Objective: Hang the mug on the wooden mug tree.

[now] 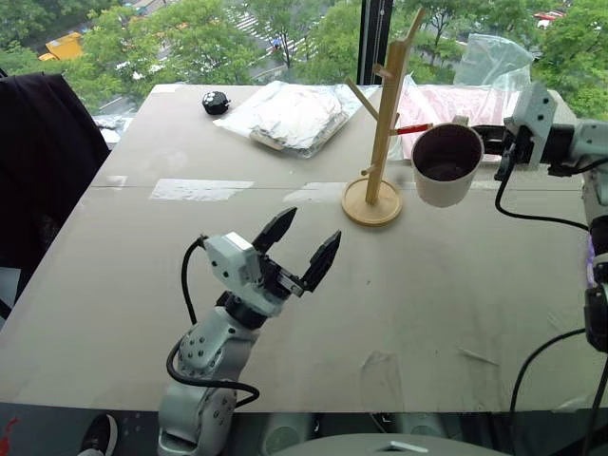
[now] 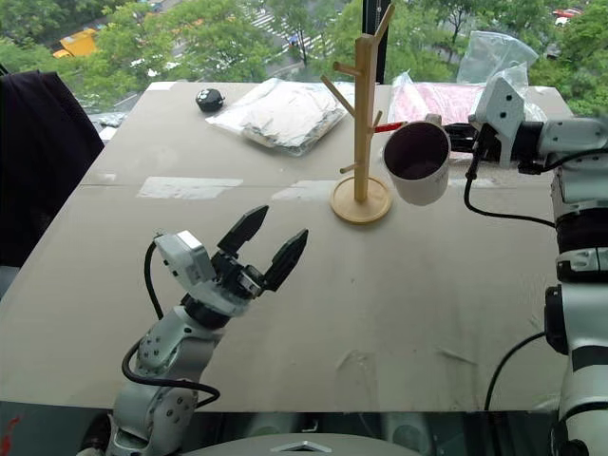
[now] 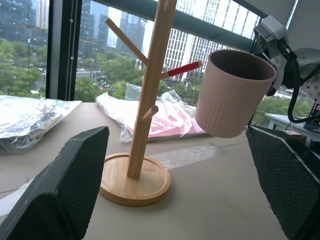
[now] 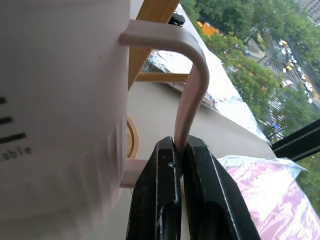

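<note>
The right hand (image 4: 176,150) pinches the mug (image 1: 446,163) by its handle, airborne just beside the wooden mug tree (image 1: 385,123); steer the loop over the red-tipped peg. The left hand (image 1: 297,245) hangs wide, idle.

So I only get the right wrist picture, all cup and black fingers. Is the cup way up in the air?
Observer: Yes. The mug hangs above the table, held by its handle in the right gripper, beside the wooden mug tree.
Operator: Is it on a peg yet?
Observer: No. The red-tipped peg points at the mug's rim, and the handle faces the window.
Operator: What's the other hand doing?
Observer: The left gripper is open, holding nothing, above the table's near side.
</note>
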Robot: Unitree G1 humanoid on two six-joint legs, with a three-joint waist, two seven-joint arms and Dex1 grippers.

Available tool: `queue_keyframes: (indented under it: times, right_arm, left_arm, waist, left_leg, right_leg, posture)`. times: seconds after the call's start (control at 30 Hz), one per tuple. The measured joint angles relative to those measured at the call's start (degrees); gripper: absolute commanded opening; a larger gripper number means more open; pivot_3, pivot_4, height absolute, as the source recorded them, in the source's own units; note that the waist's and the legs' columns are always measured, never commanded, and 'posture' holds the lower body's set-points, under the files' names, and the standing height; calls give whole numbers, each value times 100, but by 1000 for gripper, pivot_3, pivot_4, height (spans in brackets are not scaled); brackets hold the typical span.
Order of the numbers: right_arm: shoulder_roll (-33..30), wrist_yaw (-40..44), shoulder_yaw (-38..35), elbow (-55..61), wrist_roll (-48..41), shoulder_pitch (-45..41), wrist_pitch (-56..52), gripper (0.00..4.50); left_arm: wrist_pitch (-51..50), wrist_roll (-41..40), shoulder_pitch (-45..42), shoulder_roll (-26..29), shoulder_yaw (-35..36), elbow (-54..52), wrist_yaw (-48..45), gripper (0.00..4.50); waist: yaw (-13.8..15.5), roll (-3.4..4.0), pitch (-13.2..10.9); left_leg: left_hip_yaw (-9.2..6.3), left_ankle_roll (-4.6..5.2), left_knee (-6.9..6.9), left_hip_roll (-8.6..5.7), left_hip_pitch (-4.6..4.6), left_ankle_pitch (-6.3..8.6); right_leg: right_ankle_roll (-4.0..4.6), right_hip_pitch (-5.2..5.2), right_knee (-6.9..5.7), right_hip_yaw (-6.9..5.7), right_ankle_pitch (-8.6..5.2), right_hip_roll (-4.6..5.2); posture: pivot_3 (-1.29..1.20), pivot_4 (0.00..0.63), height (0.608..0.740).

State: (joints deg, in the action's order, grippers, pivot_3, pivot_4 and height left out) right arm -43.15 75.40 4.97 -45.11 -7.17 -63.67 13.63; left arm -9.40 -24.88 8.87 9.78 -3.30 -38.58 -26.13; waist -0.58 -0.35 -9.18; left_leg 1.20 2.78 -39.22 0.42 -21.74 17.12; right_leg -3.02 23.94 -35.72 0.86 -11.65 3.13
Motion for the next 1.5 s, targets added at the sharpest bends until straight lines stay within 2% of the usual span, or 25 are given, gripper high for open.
queue_keyframes:
  times: [0.23, 0.5, 0.53, 0.57, 0.67, 0.77, 0.83, 0.9, 1.0, 1.1, 1.2, 1.23, 1.27, 1.3, 1.37, 1.5]
  right_arm:
    - [276, 303, 210, -1153, 471, -793, 774, 44]
    - [717, 261, 358, -1573, 871, -1192, 985, 44]
    - [775, 210, 359, -1624, 905, -1283, 1042, 594]
    - [784, 184, 359, -1629, 919, -1315, 1055, 842]
    - [785, 59, 360, -1712, 1057, -1477, 1166, 2353]
    - [781, -72, 349, -1829, 1126, -1484, 1200, 3425]
    - [716, -243, 327, -1853, 1148, -1480, 1203, 4382]
    - [616, -312, 286, -1851, 1130, -1420, 1152, 4455]
    - [433, -221, 26, -1627, 875, -976, 857, 4455]
    - [231, 76, -374, -954, 323, 20, 5, 4455]
    - [103, 96, -881, 725, -474, 1650, -1200, 4455]
    - [120, -63, -1093, 1430, -738, 2441, -1569, 4455]
    - [179, -172, -1180, 1747, -850, 2845, -1746, 4455]
    - [323, -500, -1373, 2347, -993, 3647, -1961, 4455]
    - [681, -945, -1494, 3032, -1116, 4729, -2083, 4455]
    - [1184, -1693, -1634, 4250, -1237, 6178, -2123, 4455]
  left_arm:
    - [98, 73, -135, 39, -183, -75, 50, 4500]
    - [153, 100, -215, 120, -189, -67, 8, 4500]
    - [162, 98, -240, 124, -190, -59, -13, 4500]
    - [170, 96, -249, 125, -191, -55, -19, 4500]
    - [236, 54, -267, 158, -181, 19, -88, 4500]
    - [248, 41, -282, 197, -178, 112, -130, 4500]
    - [247, 26, -283, 229, -178, 115, -137, 4500]
    - [228, 4, -259, 304, -171, 115, -137, 4500]
    - [96, -2, -31, 529, -139, 115, -144, 4500]
    - [-77, -5, 419, 800, -11, 141, -160, 4500]
    - [-232, 18, 935, 1117, 125, 219, -218, 4500]
    - [-259, 61, 1158, 1265, 122, 290, -317, 4500]
    - [-263, 103, 1283, 1342, 123, 352, -371, 4500]
    - [-265, 242, 1434, 1486, 68, 473, -449, 4500]
    - [-279, 392, 1552, 1615, 32, 629, -516, 4500]
    - [-279, 552, 1414, 1704, 22, 666, -562, 4500]
  waist:
    - [-14, 2, -1]
    - [-29, 13, -7]
    - [-26, 13, -8]
    - [-25, 13, -8]
    - [-5, 13, -8]
    - [-15, 13, -8]
    - [-19, 13, -8]
    - [-13, 13, -8]
    - [-2, 12, -8]
    - [-6, 15, -10]
    - [2, 15, -6]
    - [19, 14, -4]
    - [27, 15, -4]
    - [35, 16, -4]
    - [41, 21, -6]
    - [-15, 25, -8]
  left_leg:
    - [4, -1, 1, 1, 1, 0]
    - [6, -8, 3, 2, -7, -4]
    - [4, -23, 4, 2, -8, -12]
    - [4, -23, 5, 2, -8, -12]
    - [-2, -25, 5, -1, -14, -13]
    - [3, -26, 5, -5, -15, -13]
    - [2, -26, 5, -6, -15, -14]
    - [-4, -26, 8, -5, -16, -14]
    - [-10, -16, 10, -5, -17, -8]
    - [-8, -2, 14, -5, -22, 0]
    - [-17, 0, 24, -2, -23, 1]
    - [-23, -1, 26, -1, -23, 1]
    - [-24, -1, 33, -1, -22, 1]
    - [-21, -1, 37, -1, -23, 1]
    - [-18, -1, 38, -1, -18, 1]
    - [7, 1, 9, -2, -1, 0]
  right_leg:
    - [1, 0, -1, 2, 1, 9]
    - [1, 16, -10, 1, 1, 42]
    - [1, 17, -10, -1, 1, 42]
    - [1, 17, -10, -3, 1, 42]
    - [2, 17, -6, -5, 1, 47]
    - [1, 18, -5, -4, 1, 52]
    - [1, 18, -5, -4, 1, 53]
    - [1, 18, -5, 0, 1, 55]
    - [2, 16, -3, 1, 1, 55]
    - [1, 21, -3, 3, 1, 62]
    - [-1, 25, -4, -4, 1, 63]
    - [0, 24, -2, -11, 0, 62]
    - [0, 25, -2, -12, -1, 62]
    - [1, 28, -3, -10, -1, 62]
    - [2, 28, -6, -6, -2, 57]
    - [-2, 19, -16, 0, -2, 24]
  posture:
    - [0, 150, 740]
    - [0, 150, 740]
    - [0, 150, 740]
    - [0, 150, 740]
    - [0, 150, 740]
    - [0, 150, 740]
    - [0, 150, 740]
    - [0, 150, 740]
    - [0, 150, 740]
    - [0, 150, 740]
    - [0, 150, 740]
    - [0, 150, 740]
    - [0, 150, 740]
    - [0, 150, 740]
    - [0, 150, 740]
    - [0, 150, 740]
